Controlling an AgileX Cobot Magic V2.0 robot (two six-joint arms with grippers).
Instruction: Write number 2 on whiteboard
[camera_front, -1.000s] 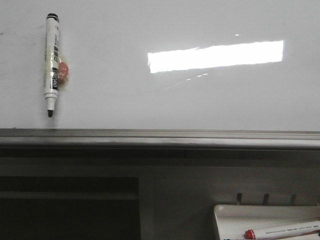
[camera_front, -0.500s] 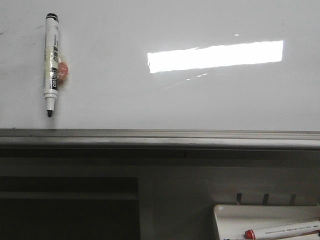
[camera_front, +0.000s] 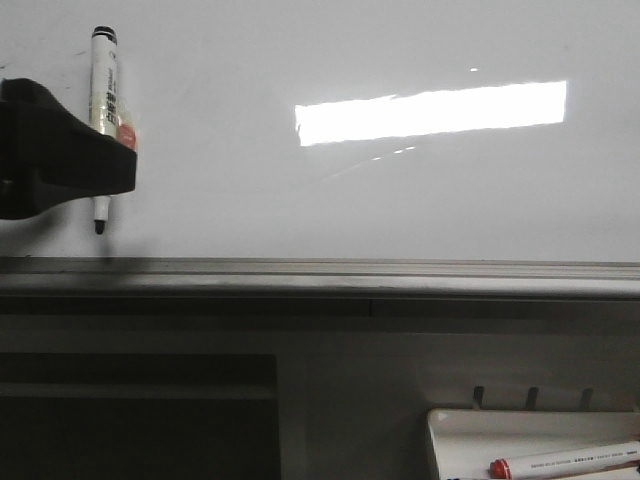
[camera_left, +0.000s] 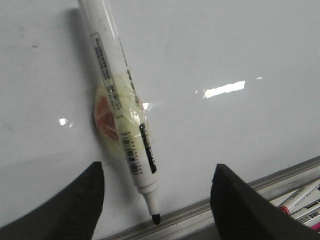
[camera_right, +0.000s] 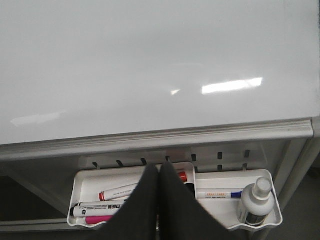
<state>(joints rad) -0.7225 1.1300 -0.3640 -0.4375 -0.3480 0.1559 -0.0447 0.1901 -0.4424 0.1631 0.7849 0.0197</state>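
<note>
Whiteboard (camera_left: 225, 45) faces the left gripper (camera_left: 157, 200), jaws spread astride the marker (camera_left: 122, 107); right gripper (camera_right: 160, 197) pressed together.

The whiteboard (camera_front: 330, 200) is seen as a large glossy white surface, standing upright and filling the upper part of the front view. A bright rectangular light reflection (camera_front: 430, 112) is carried on its right half. A grey metal ledge (camera_front: 320, 275) is run along its lower edge. In the wrist views the same board (camera_left: 225, 45) (camera_right: 150, 60) is shown white and glossy. No drawn digit can be made out on the surface; the number 2 is not yet written.
</note>
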